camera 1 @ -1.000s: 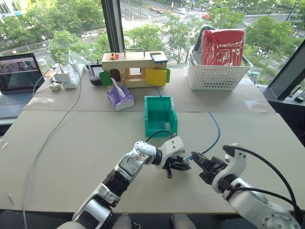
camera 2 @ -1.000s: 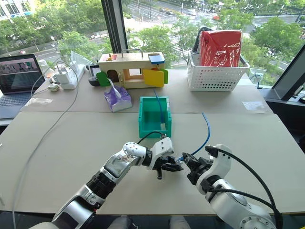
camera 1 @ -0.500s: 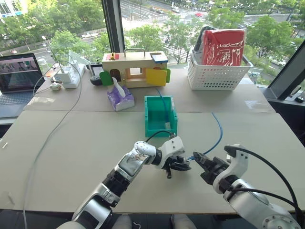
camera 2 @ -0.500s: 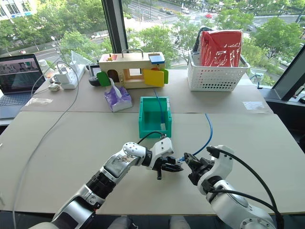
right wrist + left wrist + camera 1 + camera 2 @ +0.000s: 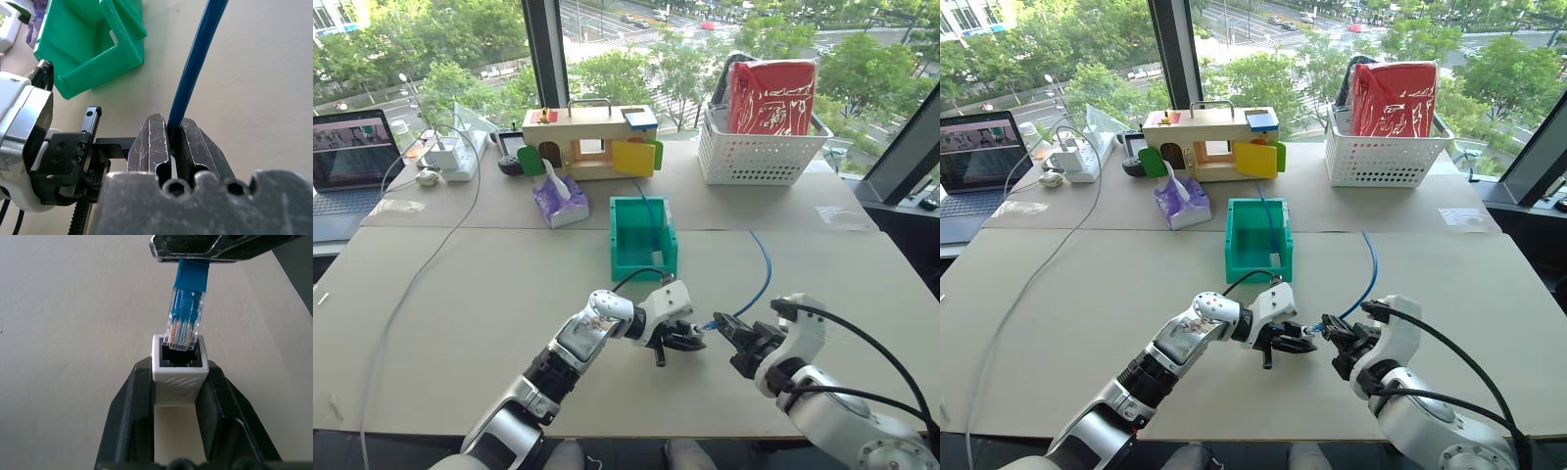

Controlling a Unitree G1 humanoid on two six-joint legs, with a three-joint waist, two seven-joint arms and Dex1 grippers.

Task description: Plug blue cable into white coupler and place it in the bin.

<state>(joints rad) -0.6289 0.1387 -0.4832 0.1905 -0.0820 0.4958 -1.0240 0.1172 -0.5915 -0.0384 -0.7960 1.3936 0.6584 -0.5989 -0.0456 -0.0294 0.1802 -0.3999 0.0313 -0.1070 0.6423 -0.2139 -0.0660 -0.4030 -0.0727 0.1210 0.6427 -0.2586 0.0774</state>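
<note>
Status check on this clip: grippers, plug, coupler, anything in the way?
Left gripper shut on white coupler. Right gripper shut on blue cable. Plug tip at socket mouth, not seated. Bin unobstructed.

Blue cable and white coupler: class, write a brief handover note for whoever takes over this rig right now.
Left gripper: shut on the white coupler, socket facing the plug.
Right gripper: shut on the blue cable just behind its clear plug.
Plug tip sits at the socket mouth, slightly tilted, not seated.
Bin stands beyond both grippers; the cable's far end lies on the table to its right.
Left: push plug home, then place the joined pair in the bin.
</note>
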